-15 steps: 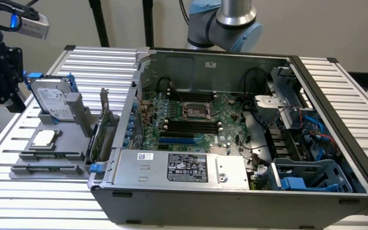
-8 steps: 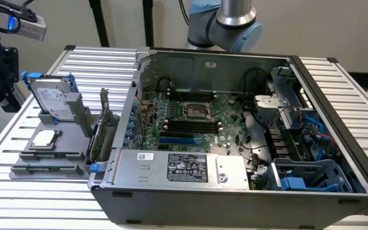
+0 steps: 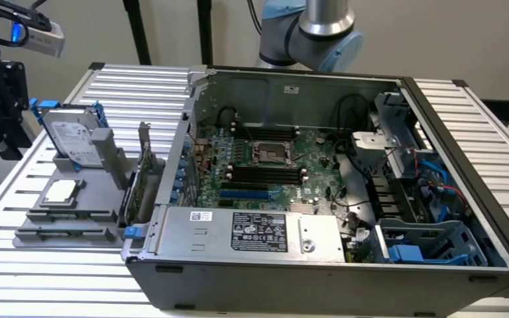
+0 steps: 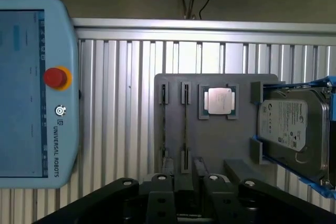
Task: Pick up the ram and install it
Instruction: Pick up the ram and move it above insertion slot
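An open computer case lies on a slatted metal table. Its motherboard is exposed, with black memory slots beside the processor socket. On the exterior view's left, just beside the case, sits a grey holder tray. The tray carries a hard drive in blue rails and a processor chip. The ram stands on edge in a narrow slot of that tray, seen as a thin dark line. The gripper hangs above the tray, apart from the ram and not touching it; it is open only narrowly. A pale blue teach pendant lies on the table beside the tray. Judged from this, the task is at its start: the ram is not yet picked up, and the whole install is left to do
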You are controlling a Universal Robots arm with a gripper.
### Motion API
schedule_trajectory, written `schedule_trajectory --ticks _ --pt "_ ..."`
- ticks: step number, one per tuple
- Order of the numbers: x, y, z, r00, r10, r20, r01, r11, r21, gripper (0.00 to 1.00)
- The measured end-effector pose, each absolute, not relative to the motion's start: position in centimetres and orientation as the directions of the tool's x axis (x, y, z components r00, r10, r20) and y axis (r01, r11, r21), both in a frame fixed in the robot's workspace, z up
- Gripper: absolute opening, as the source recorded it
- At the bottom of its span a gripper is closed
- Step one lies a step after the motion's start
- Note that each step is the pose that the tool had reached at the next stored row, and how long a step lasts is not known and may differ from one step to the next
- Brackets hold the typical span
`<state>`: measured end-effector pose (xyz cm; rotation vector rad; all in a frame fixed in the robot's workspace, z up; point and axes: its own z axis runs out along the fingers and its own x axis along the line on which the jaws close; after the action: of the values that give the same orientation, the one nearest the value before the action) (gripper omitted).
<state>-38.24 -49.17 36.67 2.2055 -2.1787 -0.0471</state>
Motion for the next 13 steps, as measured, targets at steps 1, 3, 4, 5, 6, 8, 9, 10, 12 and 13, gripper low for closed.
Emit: schedule_trajectory --ticks 1,3,4,5,6,8,9,10,12,13 --pt "-38.2 -49.2 36.6 0.012 -1.000 0.007 -0.999 -0.012 0.050 0.30" --pt "-38.2 -49.3 36.4 0.012 -1.000 0.006 -0.999 -0.012 0.051 0.36" --pt "-38.2 -49.4 36.3 0.012 -1.000 0.003 -0.999 -0.012 0.050 0.36" --pt "-38.2 -49.6 36.1 0.012 -1.000 -0.001 -0.999 -0.012 0.050 0.36" --pt "-38.2 -49.7 36.0 0.012 -1.000 -0.005 -0.999 -0.013 0.050 0.36" --pt "-38.2 -50.0 35.7 0.013 -1.000 -0.013 -0.999 -0.013 0.050 0.36" --pt "-38.2 -50.1 35.6 0.013 -1.000 -0.017 -0.999 -0.014 0.050 0.36" --pt "-38.2 -50.2 35.4 0.013 -1.000 -0.020 -0.999 -0.014 0.050 0.36" --pt "-38.2 -50.4 35.0 0.013 -1.000 -0.021 -0.999 -0.014 0.050 0.36" --pt "-38.2 -50.4 34.9 0.013 -1.000 -0.021 -0.999 -0.014 0.050 0.36"
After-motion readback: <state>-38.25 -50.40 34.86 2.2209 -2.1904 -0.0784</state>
